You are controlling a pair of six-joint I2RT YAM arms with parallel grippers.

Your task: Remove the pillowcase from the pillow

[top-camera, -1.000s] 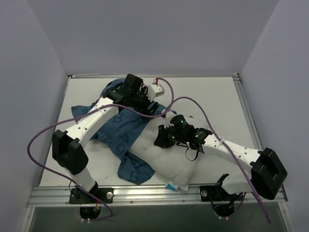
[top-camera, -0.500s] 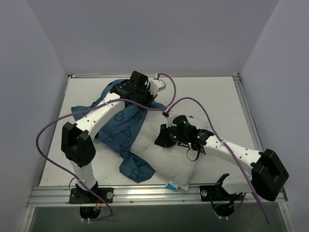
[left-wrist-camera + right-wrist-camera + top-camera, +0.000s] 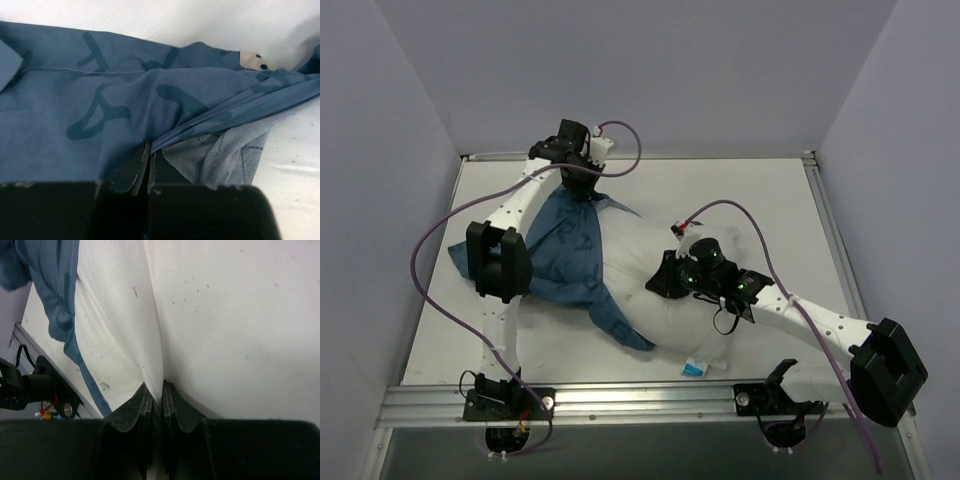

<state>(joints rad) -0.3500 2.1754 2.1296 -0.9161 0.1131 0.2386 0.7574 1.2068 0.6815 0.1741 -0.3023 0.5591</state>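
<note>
The blue printed pillowcase [image 3: 560,250] lies at the table's left, its far end bunched and drawn up toward the back left corner. There my left gripper [image 3: 584,180] is shut on a fold of it. In the left wrist view the jaws [image 3: 149,150] pinch that blue cloth [image 3: 100,100], and a beige mouse face [image 3: 255,61] shows at the upper right. The plain white pillow [image 3: 645,250] lies mid-table, its left edge still under blue fabric and a small tag [image 3: 695,367] at its near corner. My right gripper [image 3: 660,285] is shut on a ridge of the pillow's white cloth [image 3: 225,315].
Grey walls stand close on the left, right and back of the white table [image 3: 770,200]. A metal rail [image 3: 650,400] runs along the near edge by both arm bases. Purple cables loop over the left arm and above the pillow.
My left gripper closed on the pillowcase and pulled it toward the back left corner, baring more of the white pillow. The right gripper kept its pinch while the pillow shifted slightly.
</note>
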